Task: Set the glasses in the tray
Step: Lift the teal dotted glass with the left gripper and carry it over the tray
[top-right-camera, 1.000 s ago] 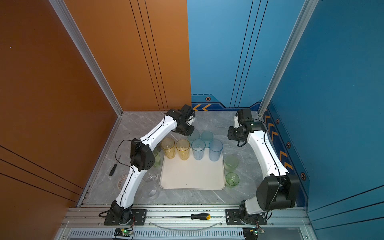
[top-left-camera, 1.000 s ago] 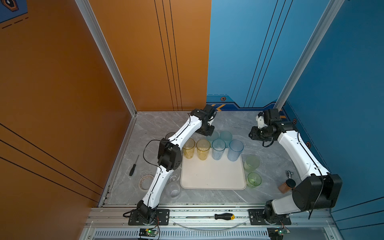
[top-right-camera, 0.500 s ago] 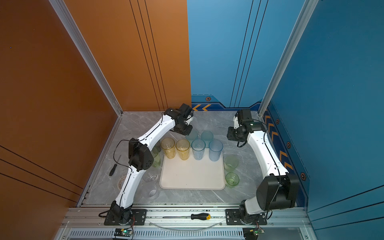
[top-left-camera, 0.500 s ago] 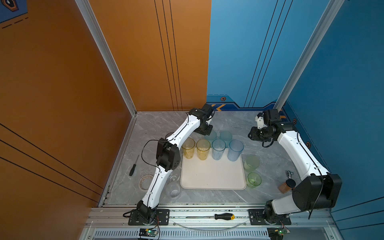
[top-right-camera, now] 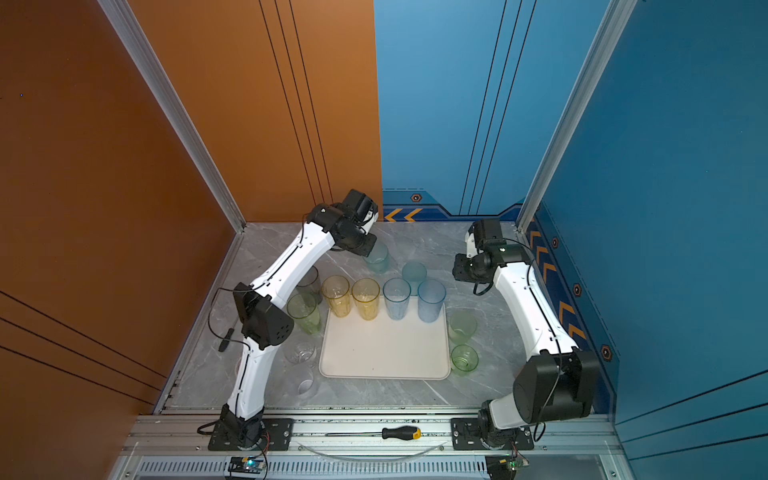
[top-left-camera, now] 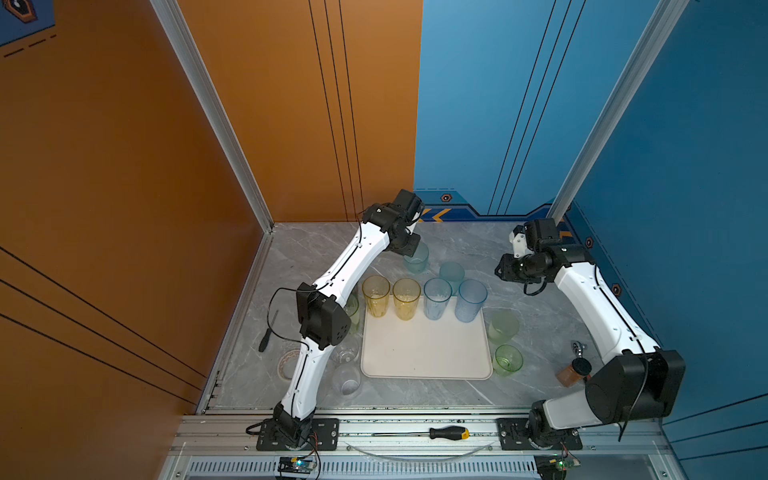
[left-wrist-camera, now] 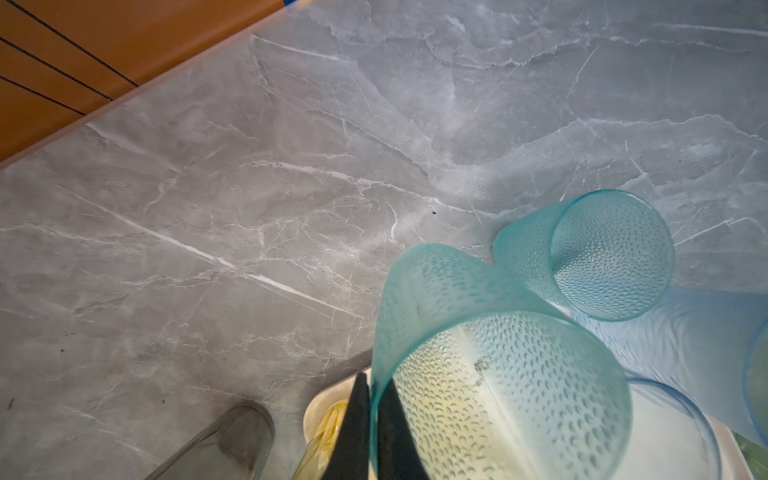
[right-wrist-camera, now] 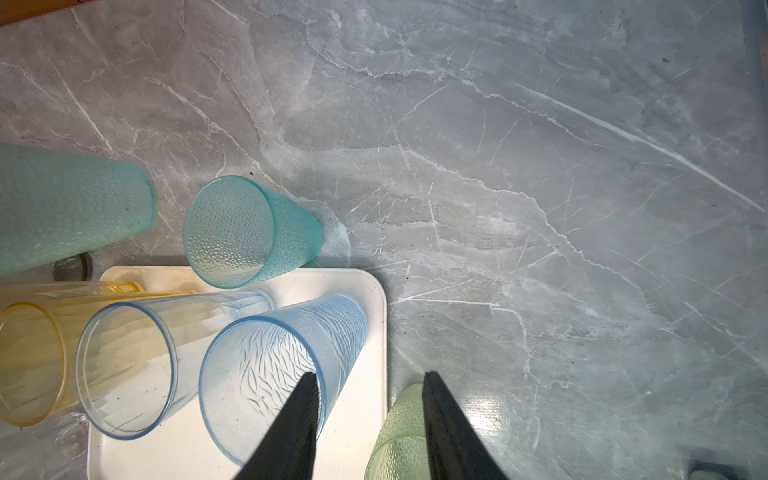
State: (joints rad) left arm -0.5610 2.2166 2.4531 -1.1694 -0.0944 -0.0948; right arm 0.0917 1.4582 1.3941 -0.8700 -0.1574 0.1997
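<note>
Left hand [left-wrist-camera: 371, 395] clamped on teal glass [left-wrist-camera: 457, 291] rim; transfer to tray [top-left-camera: 424, 357] judged in hand. Next: glass to be set upright on bare tray. Right hand [right-wrist-camera: 369, 376] apart, empty.

table [right-wrist-camera: 540, 166]: grey marble look, smooth, a soft sheen with patches of glare. tray [right-wrist-camera: 370, 374]: cream plastic, matt, smooth, faintly speckled. teal glass [left-wrist-camera: 498, 374] and other teal glass [left-wrist-camera: 611, 257]: translucent, frosted, dimpled all over. blue glass [right-wrist-camera: 270, 353]: translucent, raised wavy lines. pale blue glass [right-wrist-camera: 124, 365]: clear, smooth, glossy. yellow glass [right-wrist-camera: 29, 361]: clear, with long flat facets. green glass [right-wrist-camera: 399, 436]: translucent, pebbled. arms [top-left-camera: 353, 262]: glossy white shells, matt black joints. rail [top-left-camera: 374, 426]: brushed metal.
</note>
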